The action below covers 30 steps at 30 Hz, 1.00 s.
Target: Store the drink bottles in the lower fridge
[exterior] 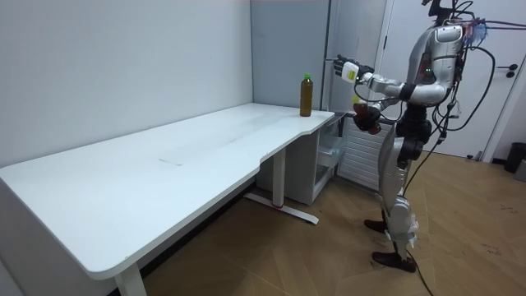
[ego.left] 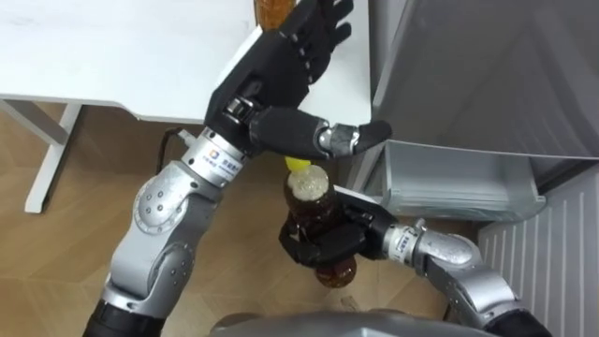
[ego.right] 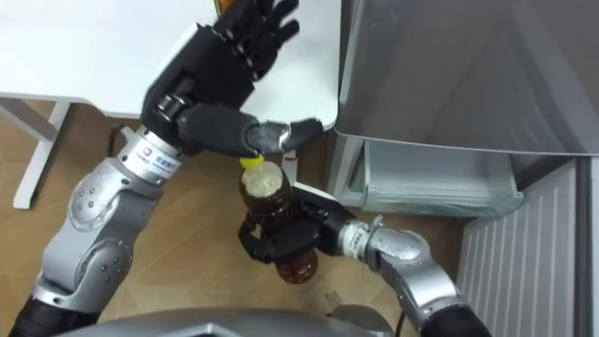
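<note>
My right hand point(ego.left: 323, 245) is shut on a brown drink bottle point(ego.left: 311, 201) with a yellow cap, held low over the wooden floor in front of me. Above it my left hand point(ego.left: 281, 65) is raised and open, fingers spread, by the white table's point(ego.left: 112, 56) corner. The thumb points toward the grey fridge point(ego.left: 487, 65). A second brown bottle point(ego.left: 271, 11) stands on the table's far corner, just behind the left hand; it has a green cap in the room view point(exterior: 306, 94). The fridge's lower compartment point(ego.left: 459, 183) stands open, showing a white shelf.
The room view has me standing upright to the right of the table's end and the fridge. A white ribbed panel point(ego.left: 552, 253) is at my lower right. The table's leg point(ego.left: 51, 154) stands to my left. Open wooden floor point(exterior: 312, 255) lies behind me.
</note>
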Tool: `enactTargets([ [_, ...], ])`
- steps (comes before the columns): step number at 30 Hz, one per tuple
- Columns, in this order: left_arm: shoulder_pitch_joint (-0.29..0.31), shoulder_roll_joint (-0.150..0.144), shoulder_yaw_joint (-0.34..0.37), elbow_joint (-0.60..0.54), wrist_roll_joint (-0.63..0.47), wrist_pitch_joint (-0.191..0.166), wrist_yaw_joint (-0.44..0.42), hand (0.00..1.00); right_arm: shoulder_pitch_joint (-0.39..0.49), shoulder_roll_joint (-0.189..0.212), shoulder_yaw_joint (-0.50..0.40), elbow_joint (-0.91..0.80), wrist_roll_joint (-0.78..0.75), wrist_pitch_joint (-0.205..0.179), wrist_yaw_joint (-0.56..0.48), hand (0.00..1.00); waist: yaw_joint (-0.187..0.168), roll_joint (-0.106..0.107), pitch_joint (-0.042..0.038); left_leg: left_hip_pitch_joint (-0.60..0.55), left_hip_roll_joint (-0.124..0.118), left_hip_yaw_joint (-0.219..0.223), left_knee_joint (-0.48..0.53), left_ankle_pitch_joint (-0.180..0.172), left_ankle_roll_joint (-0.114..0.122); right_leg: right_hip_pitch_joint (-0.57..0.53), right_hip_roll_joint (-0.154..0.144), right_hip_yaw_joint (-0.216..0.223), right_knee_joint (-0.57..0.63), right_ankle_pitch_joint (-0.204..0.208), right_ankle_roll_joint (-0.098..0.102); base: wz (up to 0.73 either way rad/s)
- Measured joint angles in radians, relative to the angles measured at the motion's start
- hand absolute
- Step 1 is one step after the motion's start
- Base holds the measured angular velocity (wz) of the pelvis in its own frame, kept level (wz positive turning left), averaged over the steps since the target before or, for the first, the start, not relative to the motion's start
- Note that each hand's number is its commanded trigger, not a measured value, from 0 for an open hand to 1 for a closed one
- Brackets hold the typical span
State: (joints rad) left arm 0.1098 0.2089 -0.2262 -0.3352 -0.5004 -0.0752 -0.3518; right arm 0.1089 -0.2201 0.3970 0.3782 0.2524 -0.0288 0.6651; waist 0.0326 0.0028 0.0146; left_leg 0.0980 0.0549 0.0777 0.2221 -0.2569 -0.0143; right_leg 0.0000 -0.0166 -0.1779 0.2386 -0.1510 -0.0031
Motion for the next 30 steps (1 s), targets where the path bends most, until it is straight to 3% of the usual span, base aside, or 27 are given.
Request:
enactTargets([
  [7, -0.002, -0.003, 0.072, -0.076, 0.001, -0.012, 0.044, 0.0, 0.02, -0.012, -0.011, -0.001, -0.031, 0.012, 0.002, 1.0, 0.006, 0.0, -0.0009, -0.002, 0.0, 0.003, -0.003, 0.0, 0.0, -0.006, 0.002, 0.003, 0.002, 0.0, 0.0, 0.0],
  [10, -0.004, -0.005, 0.11, -0.123, 0.001, -0.041, 0.047, 0.0, 0.021, -0.012, -0.029, -0.005, -0.036, 0.012, 0.004, 1.0, 0.011, 0.002, -0.0022, 0.003, 0.0, 0.002, -0.003, 0.0, 0.0, -0.001, 0.002, 0.001, 0.002, 0.0, 0.0, 0.0],
  [12, -0.011, -0.006, 0.145, -0.136, 0.0, -0.059, 0.063, 0.0, 0.025, -0.011, -0.053, -0.007, -0.04, 0.012, 0.004, 1.0, 0.026, 0.003, -0.0026, 0.006, 0.0, 0.001, -0.002, 0.0, 0.0, 0.002, 0.001, 0.001, 0.002, 0.0, 0.0, 0.0],
  [20, -0.019, -0.023, 0.274, -0.154, 0.002, -0.069, 0.115, 0.0, 0.035, -0.003, -0.116, -0.043, -0.064, 0.012, 0.021, 1.0, 0.062, 0.002, -0.0025, 0.02, 0.0, -0.001, -0.009, 0.0, 0.0, 0.018, 0.001, -0.001, -0.002, -0.001, 0.001, 0.02],
  [25, -0.015, -0.043, 0.375, -0.186, 0.035, -0.13, 0.207, 0.0, 0.073, 0.032, -0.184, -0.063, -0.143, 0.005, 0.036, 1.0, 0.097, 0.009, -0.0056, 0.026, 0.0, -0.001, -0.012, 0.0, 0.0, 0.021, 0.003, 0.0, -0.003, -0.001, 0.002, 0.0],
  [30, -0.003, -0.044, 0.454, -0.182, 0.039, -0.183, 0.331, 0.0, 0.11, 0.026, -0.188, -0.062, -0.143, 0.003, 0.037, 1.0, 0.126, 0.021, 0.0012, 0.034, 0.0, -0.005, -0.016, 0.0, 0.0, 0.031, 0.0, -0.009, -0.004, -0.002, 0.002, 0.02],
])
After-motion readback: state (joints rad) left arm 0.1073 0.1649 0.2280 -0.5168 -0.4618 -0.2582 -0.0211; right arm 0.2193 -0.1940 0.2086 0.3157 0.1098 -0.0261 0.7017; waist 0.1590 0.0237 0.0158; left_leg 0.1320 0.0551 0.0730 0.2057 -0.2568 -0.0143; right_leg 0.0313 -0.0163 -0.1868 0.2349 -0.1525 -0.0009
